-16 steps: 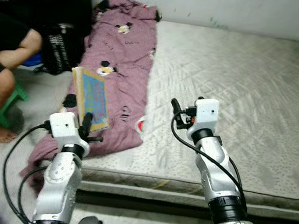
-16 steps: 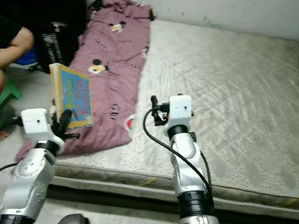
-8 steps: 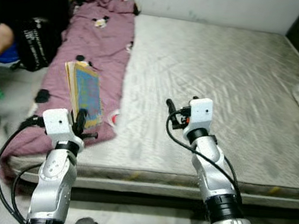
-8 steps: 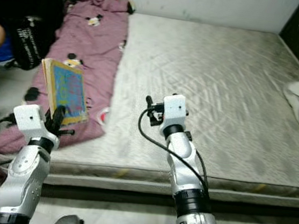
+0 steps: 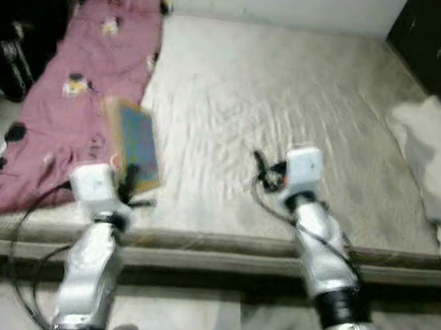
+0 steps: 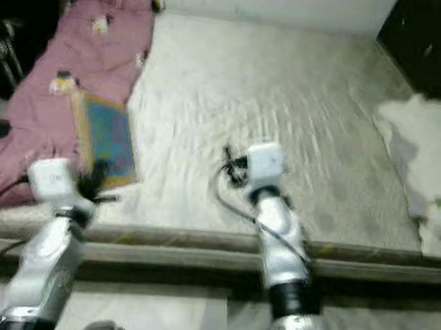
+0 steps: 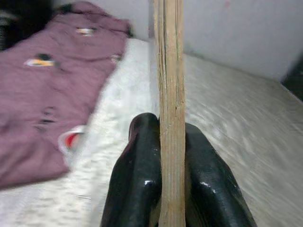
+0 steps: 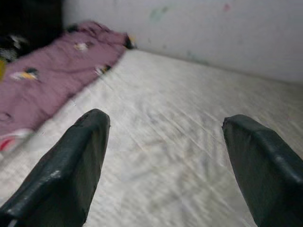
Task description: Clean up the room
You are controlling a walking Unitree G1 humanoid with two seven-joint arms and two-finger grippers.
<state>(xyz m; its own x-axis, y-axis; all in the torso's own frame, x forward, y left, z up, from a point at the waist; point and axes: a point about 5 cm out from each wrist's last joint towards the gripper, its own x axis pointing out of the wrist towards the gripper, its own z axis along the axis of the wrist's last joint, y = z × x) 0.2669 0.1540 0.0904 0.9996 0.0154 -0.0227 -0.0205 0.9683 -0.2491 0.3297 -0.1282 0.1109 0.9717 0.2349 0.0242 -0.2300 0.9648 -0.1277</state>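
Over the mattress edge, at 9 o'clock: left gripper (image 7: 163,156), fingers clamped on a book (image 5: 133,142) held upright
Book: blue cover, above the mattress (image 5: 292,93) just beside the purple blanket (image 5: 69,92)
Right gripper (image 8: 165,156): near the centre, fingers spread wide, holding nothing
White bedding (image 5: 436,158): heaped at 3 o'clock
Picture: motion-blurred

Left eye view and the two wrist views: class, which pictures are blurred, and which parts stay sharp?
Left eye view: motion-blurred all over, the book and pink blanket smeared. Left wrist view: the left pincer and the book's edge are fairly crisp, the mattress behind soft. Right wrist view: the right pincer is open, its fingers clearer than the streaky mattress.
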